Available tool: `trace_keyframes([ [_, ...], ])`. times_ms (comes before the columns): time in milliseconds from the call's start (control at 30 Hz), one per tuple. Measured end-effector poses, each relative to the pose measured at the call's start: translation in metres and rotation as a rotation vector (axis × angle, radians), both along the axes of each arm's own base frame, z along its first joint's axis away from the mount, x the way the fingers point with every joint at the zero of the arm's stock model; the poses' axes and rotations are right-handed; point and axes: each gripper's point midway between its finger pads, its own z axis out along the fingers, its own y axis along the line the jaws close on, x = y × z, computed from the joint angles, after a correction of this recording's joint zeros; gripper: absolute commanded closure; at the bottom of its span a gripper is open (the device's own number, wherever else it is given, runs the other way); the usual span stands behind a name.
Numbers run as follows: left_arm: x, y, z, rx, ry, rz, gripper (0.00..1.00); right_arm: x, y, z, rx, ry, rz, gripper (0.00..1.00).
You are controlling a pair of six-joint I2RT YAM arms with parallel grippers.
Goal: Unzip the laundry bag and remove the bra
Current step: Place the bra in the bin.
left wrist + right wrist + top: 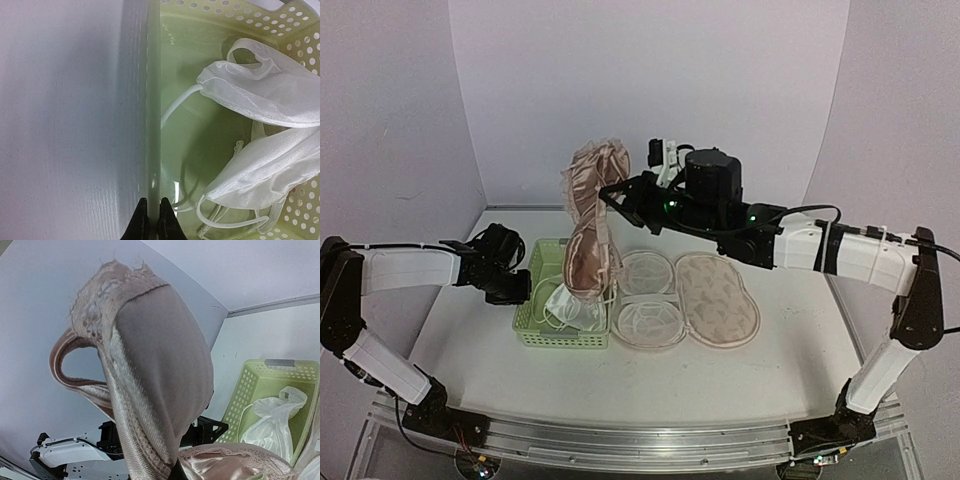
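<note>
The laundry bag (718,298) lies open flat on the table, its printed beige half to the right and its white cage insert (648,300) to the left. A pink satin bra (590,225) hangs in the air above the green basket (525,325); in the right wrist view the bra (155,390) fills the frame. My right gripper (616,195) is shut on the bra's middle and holds it up. My left gripper (154,220) is shut on the basket's left wall (152,125).
The green lattice basket (300,30) holds white garments (270,95) with thin straps. It stands left of the open bag. The bra's lower cup hangs over the basket's right side. Grey walls close the back and sides.
</note>
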Motion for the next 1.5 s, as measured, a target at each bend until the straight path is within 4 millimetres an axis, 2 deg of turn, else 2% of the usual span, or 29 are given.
trace_keyframes([
  [67, 0.000, 0.000, -0.001, -0.002, -0.002, 0.000, 1.00, 0.002, 0.008, -0.013, -0.012, 0.027, 0.004, 1.00],
  [300, -0.001, 0.000, -0.002, -0.008, -0.005, -0.001, 1.00, 0.009, 0.036, -0.077, -0.092, 0.139, 0.013, 1.00],
  [567, -0.003, 0.000, -0.001, -0.017, -0.014, -0.002, 1.00, 0.025, 0.063, -0.126, -0.137, 0.213, 0.003, 1.00],
  [733, -0.003, -0.001, -0.001, -0.022, -0.012, -0.005, 1.00, 0.038, 0.081, -0.164, -0.171, 0.248, -0.014, 1.00],
  [1067, -0.006, -0.002, 0.000, -0.035, -0.016, -0.012, 1.00, 0.059, 0.093, -0.230, -0.235, 0.316, -0.054, 1.00],
  [1233, -0.006, -0.003, 0.000, -0.040, -0.012, -0.015, 1.00, 0.067, 0.087, -0.260, -0.250, 0.382, -0.071, 0.90],
  [1300, -0.007, -0.003, 0.000, -0.040, -0.012, -0.015, 1.00, 0.071, 0.084, -0.271, -0.253, 0.410, -0.077, 0.80],
  [1400, -0.007, -0.003, 0.000, -0.041, -0.012, -0.014, 1.00, 0.076, 0.080, -0.278, -0.247, 0.441, -0.080, 0.70],
  [1500, -0.006, -0.004, 0.000, -0.047, -0.012, -0.016, 1.00, 0.079, 0.079, -0.275, -0.225, 0.450, -0.073, 0.59],
])
